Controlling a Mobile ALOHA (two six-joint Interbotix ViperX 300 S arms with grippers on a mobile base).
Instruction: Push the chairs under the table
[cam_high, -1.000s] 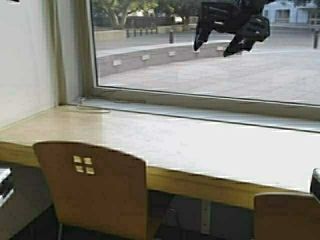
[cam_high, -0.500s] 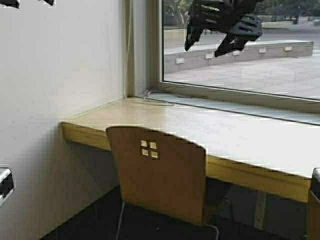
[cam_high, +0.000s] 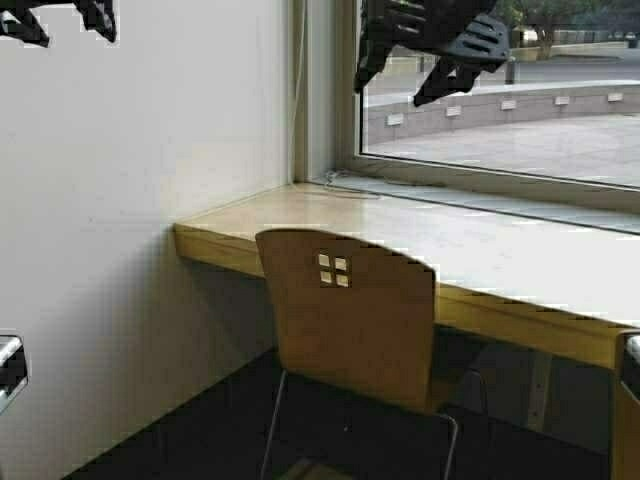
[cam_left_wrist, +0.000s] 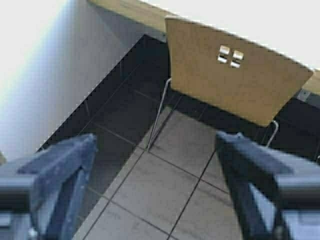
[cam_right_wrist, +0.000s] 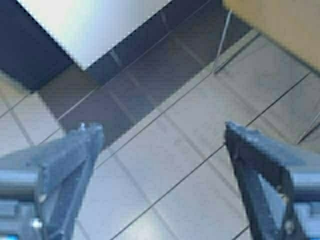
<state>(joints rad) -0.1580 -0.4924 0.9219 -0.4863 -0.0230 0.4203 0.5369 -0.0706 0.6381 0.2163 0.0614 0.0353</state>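
Chair not yet pushed in; both grippers off it w/ jaws spread, holding nothing.

The chair (cam_high: 345, 315) stands at the table (cam_high: 500, 260), backrest just in front of the thick front edge, seat seemingly partly under; judged: push not done, no contact yet. A second chair (cam_high: 626, 420) shows as a sliver at the high view's right edge. Left gripper (cam_left_wrist: 155, 165) hangs above the floor (cam_left_wrist: 170, 190) short of the chair, right gripper (cam_right_wrist: 160, 150) likewise over tiles. Chair: tan bent ply, curved back, four small square cutouts, thin silver legs. Table: glossy pale yellow wood, long, narrow, butting the white wall (cam_high: 140, 200) under the window (cam_high: 520, 110). Floor: grey tiles, dark strip by the wall.
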